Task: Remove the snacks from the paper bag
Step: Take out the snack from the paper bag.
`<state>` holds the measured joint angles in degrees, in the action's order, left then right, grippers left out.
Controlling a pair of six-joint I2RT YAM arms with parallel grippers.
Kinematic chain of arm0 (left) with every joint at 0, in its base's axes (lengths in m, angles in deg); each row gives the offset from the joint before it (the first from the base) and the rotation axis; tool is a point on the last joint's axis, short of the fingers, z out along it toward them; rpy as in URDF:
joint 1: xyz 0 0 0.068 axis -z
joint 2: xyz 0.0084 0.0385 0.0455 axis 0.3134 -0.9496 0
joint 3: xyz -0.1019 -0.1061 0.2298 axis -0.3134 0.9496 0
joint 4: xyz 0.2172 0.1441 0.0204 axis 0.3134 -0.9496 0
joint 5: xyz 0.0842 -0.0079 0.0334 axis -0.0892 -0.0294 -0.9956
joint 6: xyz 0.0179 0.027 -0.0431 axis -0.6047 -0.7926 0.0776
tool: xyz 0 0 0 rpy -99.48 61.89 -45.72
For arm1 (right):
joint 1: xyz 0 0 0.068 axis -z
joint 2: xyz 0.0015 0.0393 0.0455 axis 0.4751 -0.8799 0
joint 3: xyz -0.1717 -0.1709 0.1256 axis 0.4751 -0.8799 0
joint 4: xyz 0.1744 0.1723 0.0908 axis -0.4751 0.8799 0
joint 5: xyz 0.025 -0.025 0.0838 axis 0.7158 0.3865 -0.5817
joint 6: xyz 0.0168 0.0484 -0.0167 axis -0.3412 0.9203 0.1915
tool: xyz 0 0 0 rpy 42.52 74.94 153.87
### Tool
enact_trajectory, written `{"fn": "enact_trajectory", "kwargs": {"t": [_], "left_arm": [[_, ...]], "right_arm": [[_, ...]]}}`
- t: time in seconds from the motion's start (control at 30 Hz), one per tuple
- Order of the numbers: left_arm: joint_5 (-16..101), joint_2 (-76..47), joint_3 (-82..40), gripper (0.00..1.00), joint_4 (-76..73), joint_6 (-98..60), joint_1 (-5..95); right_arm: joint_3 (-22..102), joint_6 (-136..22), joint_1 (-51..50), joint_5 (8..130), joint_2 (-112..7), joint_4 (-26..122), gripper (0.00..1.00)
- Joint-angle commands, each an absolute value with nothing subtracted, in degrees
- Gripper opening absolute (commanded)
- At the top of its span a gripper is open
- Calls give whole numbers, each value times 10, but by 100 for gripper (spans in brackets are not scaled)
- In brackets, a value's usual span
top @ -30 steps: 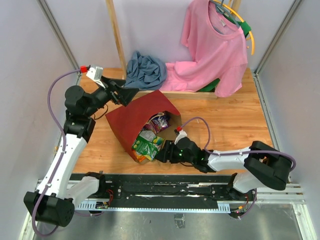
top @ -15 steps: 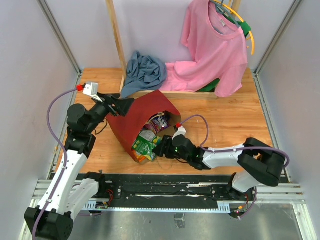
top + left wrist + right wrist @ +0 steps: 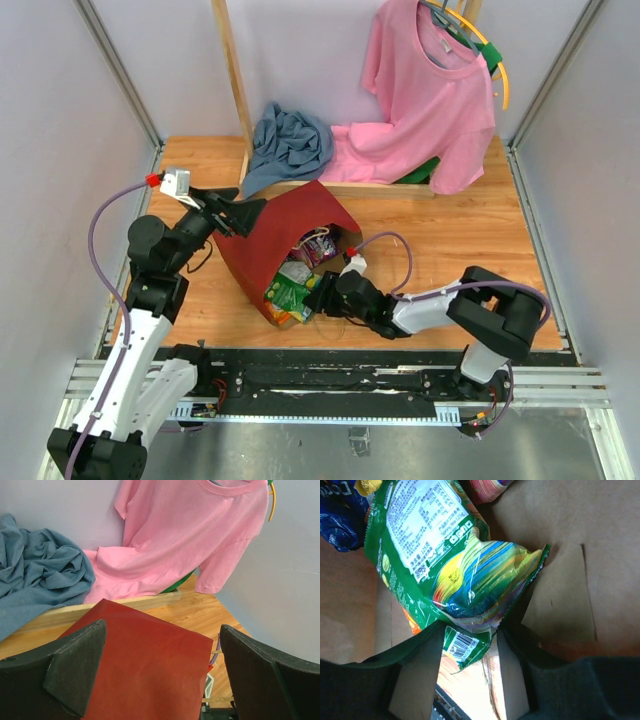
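One green packet point(image 3: 451, 575) lies within right gripper point(image 3: 470, 630).

The left gripper point(image 3: 165, 657) has its fingers spread wide over the paper bag point(image 3: 150, 672), whose dark red side fills 6 o'clock. A blue-grey cloth point(image 3: 40, 575) lies at 9 o'clock, a pink shirt point(image 3: 185, 535) at 12.

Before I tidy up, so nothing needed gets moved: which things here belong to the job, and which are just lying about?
Job: paper bag, green snack packet, blue Doritos bag, purple packet.
Lying about: pink shirt, blue-grey cloth.
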<state>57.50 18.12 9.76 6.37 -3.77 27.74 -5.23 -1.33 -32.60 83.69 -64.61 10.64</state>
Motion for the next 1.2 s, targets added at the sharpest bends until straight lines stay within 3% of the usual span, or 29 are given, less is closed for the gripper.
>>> {"fn": "enact_trajectory", "kwargs": {"t": [0.0, 0.13, 0.23, 0.53, 0.7, 0.93, 1.07, 1.17], "left_arm": [[586, 188, 105, 100, 66, -41, 278], [584, 188, 107, 100, 61, -42, 278], [581, 192, 107, 100, 54, -45, 278], [546, 218, 106, 100, 24, -55, 279], [499, 223, 101, 100, 0, -62, 278], [464, 225, 109, 100, 3, -40, 278], [459, 222, 117, 100, 13, -24, 279], [458, 215, 118, 100, 17, -15, 278]], "right_arm": [[-28, -14, -328, 835, -686, 50, 42], [-24, -35, -328, 807, -699, -3, 20], [-3, -90, -341, 812, -662, 58, 2], [-21, -158, -404, 862, -428, 281, 1], [24, -229, -488, 996, -259, 569, 1], [59, -146, -494, 1112, -23, 896, 1], [82, -136, -494, 1184, 39, 975, 1], [96, -182, -494, 1262, 18, 956, 1]]}}
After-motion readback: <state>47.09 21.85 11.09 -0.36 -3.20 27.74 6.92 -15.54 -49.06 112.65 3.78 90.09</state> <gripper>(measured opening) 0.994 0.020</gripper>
